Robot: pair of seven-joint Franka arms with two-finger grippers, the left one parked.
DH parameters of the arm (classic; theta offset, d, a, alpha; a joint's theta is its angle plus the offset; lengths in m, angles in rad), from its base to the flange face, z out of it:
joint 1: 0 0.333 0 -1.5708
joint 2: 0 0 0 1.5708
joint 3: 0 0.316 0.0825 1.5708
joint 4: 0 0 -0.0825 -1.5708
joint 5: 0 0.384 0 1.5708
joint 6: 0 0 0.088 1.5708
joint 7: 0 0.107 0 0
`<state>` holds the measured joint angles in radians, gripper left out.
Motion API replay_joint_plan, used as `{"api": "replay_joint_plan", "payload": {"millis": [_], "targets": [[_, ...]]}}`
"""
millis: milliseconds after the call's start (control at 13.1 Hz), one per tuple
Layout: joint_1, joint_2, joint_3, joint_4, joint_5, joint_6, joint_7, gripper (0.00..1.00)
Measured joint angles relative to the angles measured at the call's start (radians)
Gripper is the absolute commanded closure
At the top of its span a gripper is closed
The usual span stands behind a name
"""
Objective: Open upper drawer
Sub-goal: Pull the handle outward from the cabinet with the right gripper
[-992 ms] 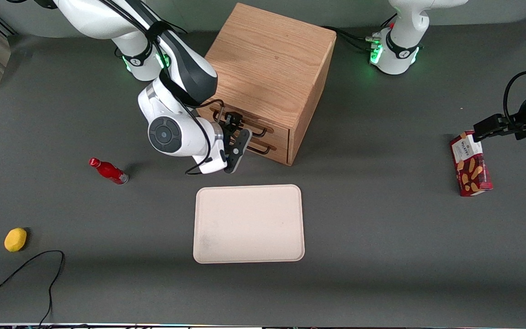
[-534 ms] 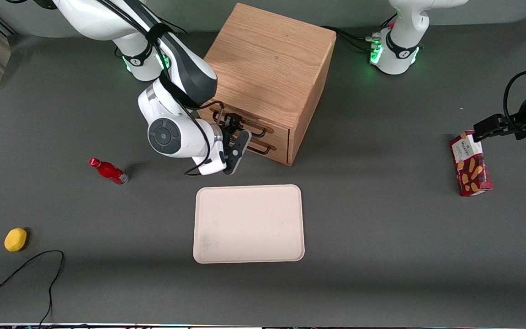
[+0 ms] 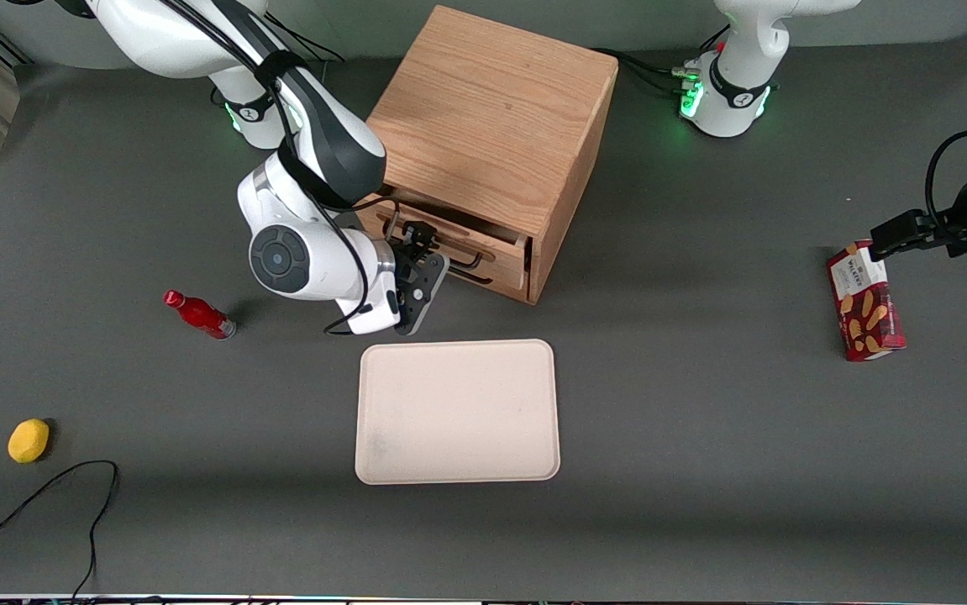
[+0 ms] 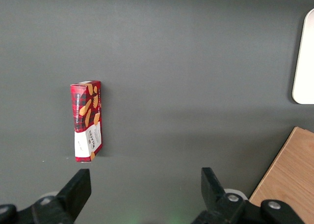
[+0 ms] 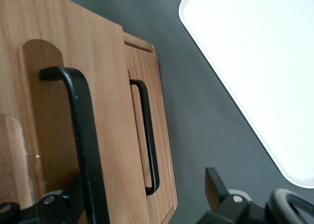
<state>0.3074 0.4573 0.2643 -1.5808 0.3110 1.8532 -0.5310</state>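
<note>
Upper drawer (image 3: pixel 483 245) now partly out, handle (image 5: pixel 81 135) between gripper (image 3: pixel 417 244) fingers.

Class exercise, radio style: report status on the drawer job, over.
Gripper at upper drawer's handle. Upper drawer partly out of the cabinet. Tray nearer the camera, apart from drawer.

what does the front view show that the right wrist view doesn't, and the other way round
Only the front view shows the whole cabinet, the red bottle, the lemon, the biscuit box and the tool at the upper drawer's handle. Only the right wrist view shows, close up, the upper drawer front standing out from the lower drawer front, each with its black bar handle. Both show the drawers and the tray nearer the front camera than the cabinet.
</note>
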Motion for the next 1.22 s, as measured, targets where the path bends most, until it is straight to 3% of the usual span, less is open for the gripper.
{"api": "replay_joint_plan", "payload": {"millis": [1220], "targets": [[-0.042, 0.071, -0.008, 0.098, -0.005, 0.004, -0.028, 0.0]]}}
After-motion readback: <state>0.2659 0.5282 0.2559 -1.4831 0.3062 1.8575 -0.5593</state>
